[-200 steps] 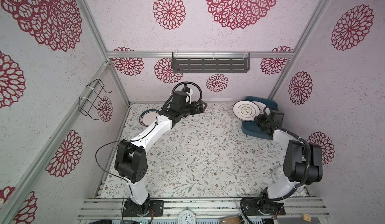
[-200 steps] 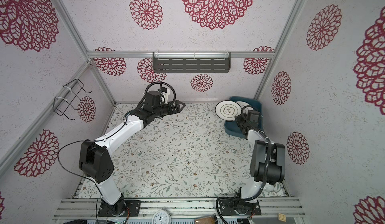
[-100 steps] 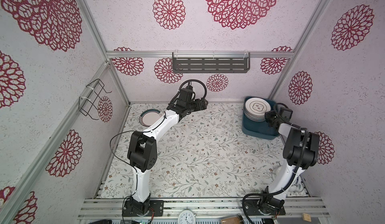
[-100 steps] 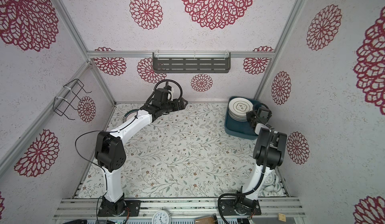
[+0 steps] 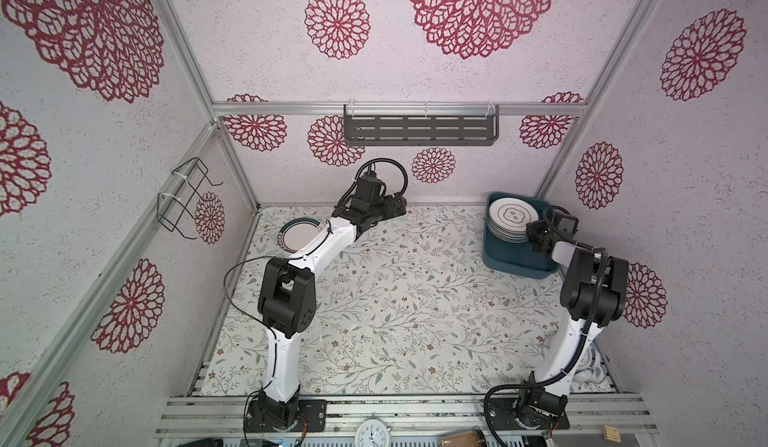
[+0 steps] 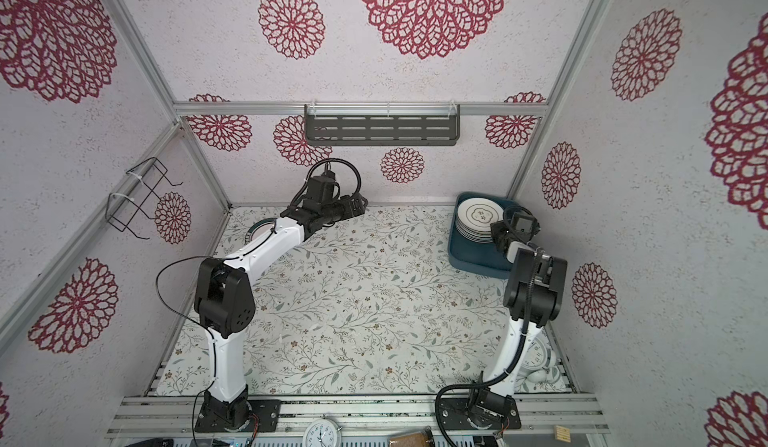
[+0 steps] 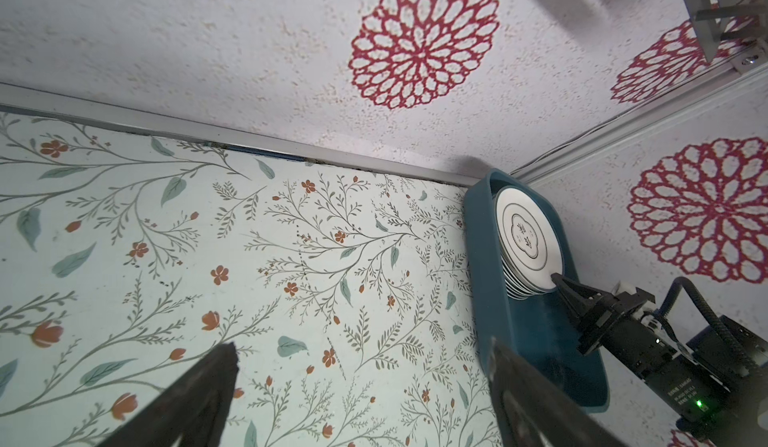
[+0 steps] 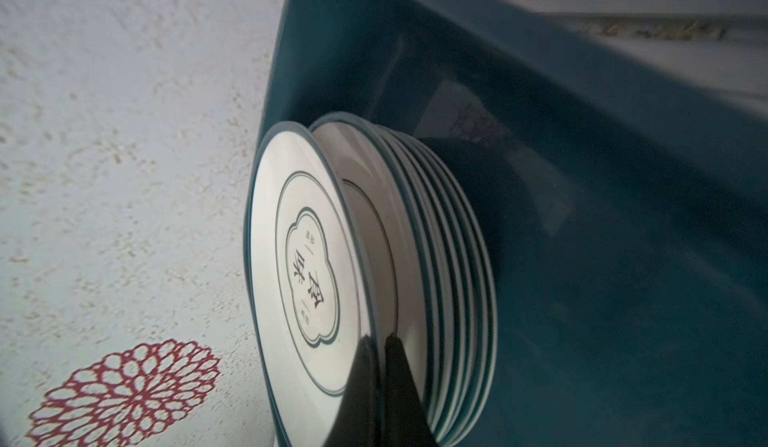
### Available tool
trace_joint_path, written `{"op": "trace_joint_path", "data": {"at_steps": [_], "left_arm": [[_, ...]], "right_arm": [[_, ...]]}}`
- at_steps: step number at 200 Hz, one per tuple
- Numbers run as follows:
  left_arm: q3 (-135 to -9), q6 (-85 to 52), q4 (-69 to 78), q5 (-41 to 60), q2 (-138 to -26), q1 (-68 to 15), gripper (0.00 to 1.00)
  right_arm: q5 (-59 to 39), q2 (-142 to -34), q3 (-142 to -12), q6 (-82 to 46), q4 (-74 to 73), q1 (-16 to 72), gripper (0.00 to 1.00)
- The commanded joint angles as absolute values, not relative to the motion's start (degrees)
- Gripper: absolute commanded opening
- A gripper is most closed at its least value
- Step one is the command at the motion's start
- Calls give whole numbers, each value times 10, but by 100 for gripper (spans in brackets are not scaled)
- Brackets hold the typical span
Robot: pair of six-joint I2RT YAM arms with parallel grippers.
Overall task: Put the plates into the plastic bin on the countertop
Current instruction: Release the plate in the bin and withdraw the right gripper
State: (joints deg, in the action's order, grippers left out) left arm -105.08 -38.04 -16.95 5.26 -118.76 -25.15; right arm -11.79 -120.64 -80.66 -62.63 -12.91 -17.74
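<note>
Right gripper [image 8: 376, 353] clamps top plate [image 8: 307, 258] by its rim, tilted over bin [image 8: 623, 216] stack [image 8: 449, 258]. Left gripper [image 7: 361, 347], jaws apart, is nearer loose plate [image 5: 300, 235], far-left corner of countertop [image 5: 415, 299].

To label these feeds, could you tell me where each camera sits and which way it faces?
Top views: overhead pair looking down on the countertop; left arm, right arm whole.
Left wrist: looks across toward the bin; open left hand frames it.
Right wrist: close on the top plate, pinched by the right hand.
Shared: bin and plates in all.
</note>
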Motion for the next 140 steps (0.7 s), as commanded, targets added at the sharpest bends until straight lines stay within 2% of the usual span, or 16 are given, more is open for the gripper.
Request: {"op": "trace_joint_path", "data": {"at_steps": [1, 39, 57, 74, 87, 107, 140], "left_arm": [[-1067, -387, -158, 50, -1202, -244, 97], [-1064, -389, -156, 47, -1201, -240, 97], [-1059, -389, -157, 44, -1198, -238, 97], [-1052, -389, -157, 37, -1191, -237, 97], [-1044, -389, -156, 33, -1185, -235, 97], [-1031, -392, -159, 23, -1174, -233, 97], [-1008, -396, -182, -7, -1155, -229, 97]], "right_arm": [[-99, -1193, -823, -626, -141, -177, 4], [-108, -1201, -832, -620, -141, -172, 18], [-104, -1196, -836, -614, -137, -170, 33], [-97, -1192, -842, -605, -121, -167, 39], [-89, -1186, -845, -600, -107, -165, 49], [-76, -1174, -846, -596, -83, -161, 54], [-55, -1147, -837, -586, -44, -155, 77]]}}
